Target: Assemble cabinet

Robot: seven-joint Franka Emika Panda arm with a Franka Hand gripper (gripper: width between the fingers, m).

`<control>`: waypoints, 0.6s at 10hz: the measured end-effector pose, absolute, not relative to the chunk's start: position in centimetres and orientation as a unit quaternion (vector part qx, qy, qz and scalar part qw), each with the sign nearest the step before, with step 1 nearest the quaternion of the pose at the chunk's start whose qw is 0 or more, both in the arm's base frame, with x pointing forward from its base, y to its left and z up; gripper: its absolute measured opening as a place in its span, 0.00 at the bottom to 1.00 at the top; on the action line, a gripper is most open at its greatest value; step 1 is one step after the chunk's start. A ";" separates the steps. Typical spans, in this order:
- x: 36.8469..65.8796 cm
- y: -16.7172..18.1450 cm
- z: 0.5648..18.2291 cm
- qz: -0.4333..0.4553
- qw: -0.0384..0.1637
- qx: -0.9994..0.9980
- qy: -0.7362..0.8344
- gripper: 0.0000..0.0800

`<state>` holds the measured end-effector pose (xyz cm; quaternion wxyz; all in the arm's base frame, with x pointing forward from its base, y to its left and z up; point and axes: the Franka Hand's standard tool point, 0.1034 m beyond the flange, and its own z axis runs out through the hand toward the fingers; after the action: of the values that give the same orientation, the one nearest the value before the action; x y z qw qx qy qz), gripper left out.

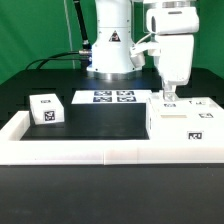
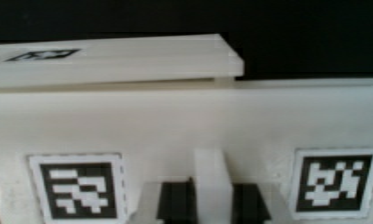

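The cabinet's white parts lie at the exterior view's right. The hollow body (image 1: 184, 122) stands by the front rail, and flat tagged panels (image 1: 195, 103) lie on top of it. A small tagged block (image 1: 45, 109) stands apart at the left. My gripper (image 1: 168, 97) is lowered onto the panels. In the wrist view my dark fingers (image 2: 172, 203) stand close together, with a thin white panel edge (image 2: 211, 180) filling the gap between them. Tags (image 2: 76, 186) flank it on both sides. Another white panel (image 2: 121, 62) with a tag lies beyond.
The marker board (image 1: 112, 97) lies flat at the table's back middle, in front of the arm's base (image 1: 110, 50). A low white rail (image 1: 90, 150) borders the black table at the front and left. Cables run behind at the left.
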<state>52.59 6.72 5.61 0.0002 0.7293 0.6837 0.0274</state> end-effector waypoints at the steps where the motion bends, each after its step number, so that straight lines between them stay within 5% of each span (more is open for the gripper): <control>1: 52.6 6.7 5.6 0.027 0.000 0.729 0.684 0.09; 6: 54.9 6.6 5.7 0.021 -0.004 0.724 0.689 0.09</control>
<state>54.86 6.62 5.65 -0.0039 0.7240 0.6895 0.0207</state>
